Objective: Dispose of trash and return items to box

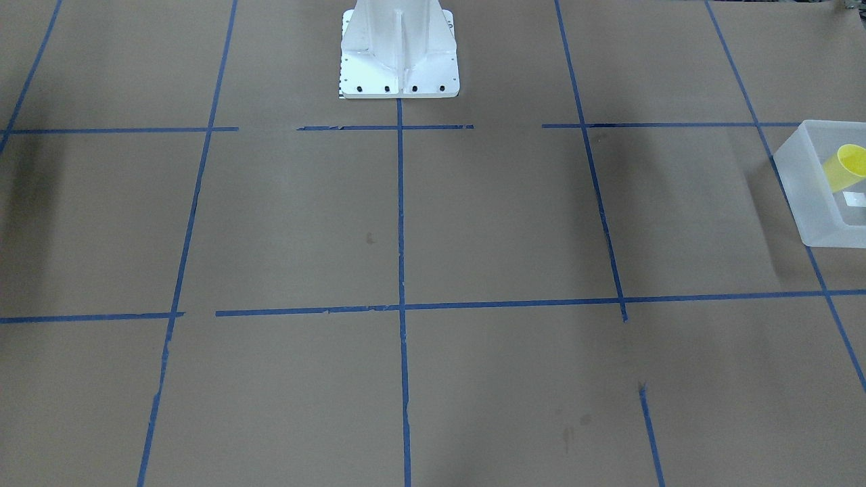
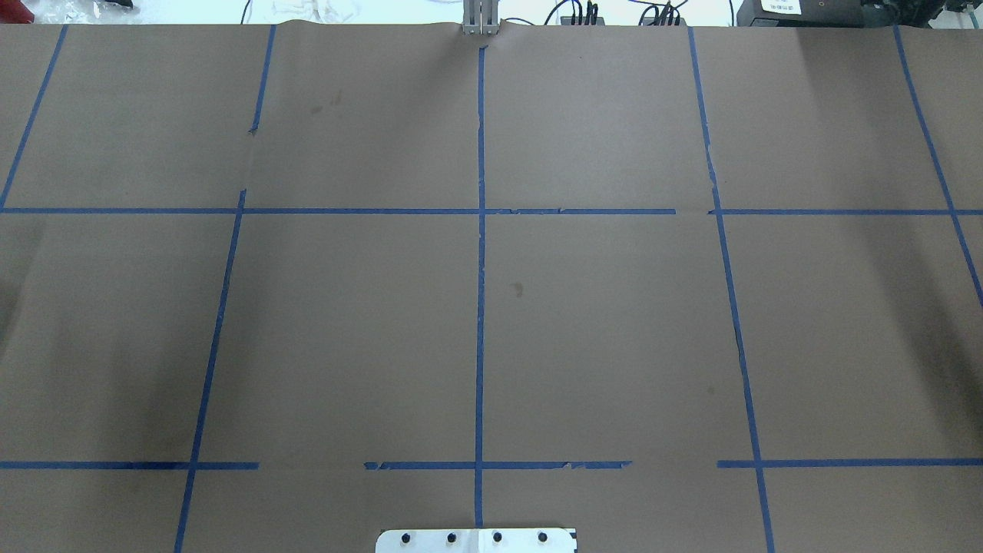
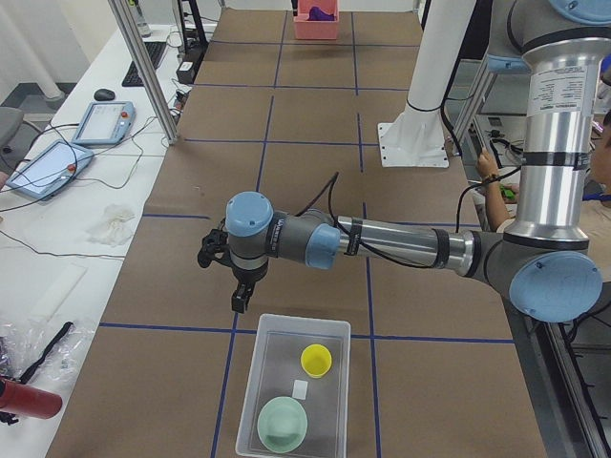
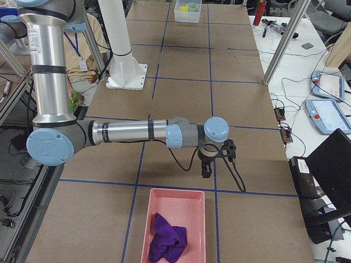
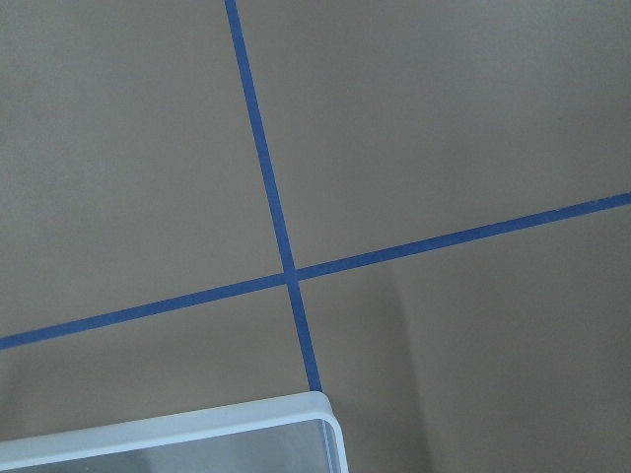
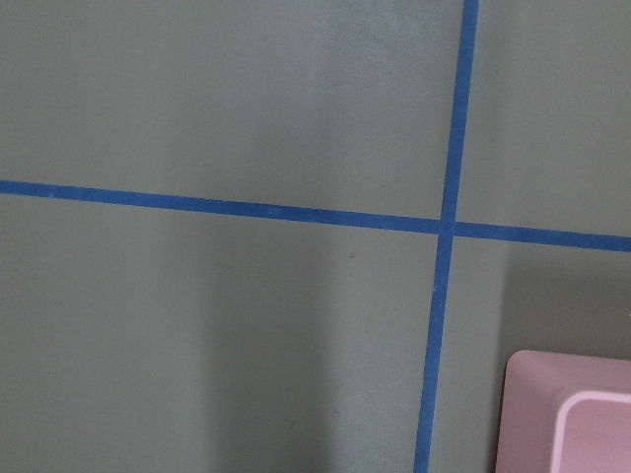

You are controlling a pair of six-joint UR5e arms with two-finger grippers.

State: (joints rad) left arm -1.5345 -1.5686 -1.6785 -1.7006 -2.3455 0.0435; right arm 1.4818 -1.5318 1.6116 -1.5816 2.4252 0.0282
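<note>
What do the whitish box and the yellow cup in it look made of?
Box: likely plastic with a frosted, translucent finish, going by its milky light-passing walls and rounded moulded corners. Yellow cup: probably plastic too, as it looks smooth, evenly bright and thin at the rim.

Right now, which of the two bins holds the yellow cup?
The translucent whitish box: the yellow cup is in it beside a green bowl. The pink tray holds only a purple cloth.

Counts on the table [image 2: 614, 346]
One box [image 3: 305, 322], one yellow cup [image 3: 316, 360], one green bowl [image 3: 283, 424], one pink tray [image 4: 184, 205], one purple cloth [image 4: 167, 236], two arms [image 3: 401, 246] [image 4: 126, 132].
</note>
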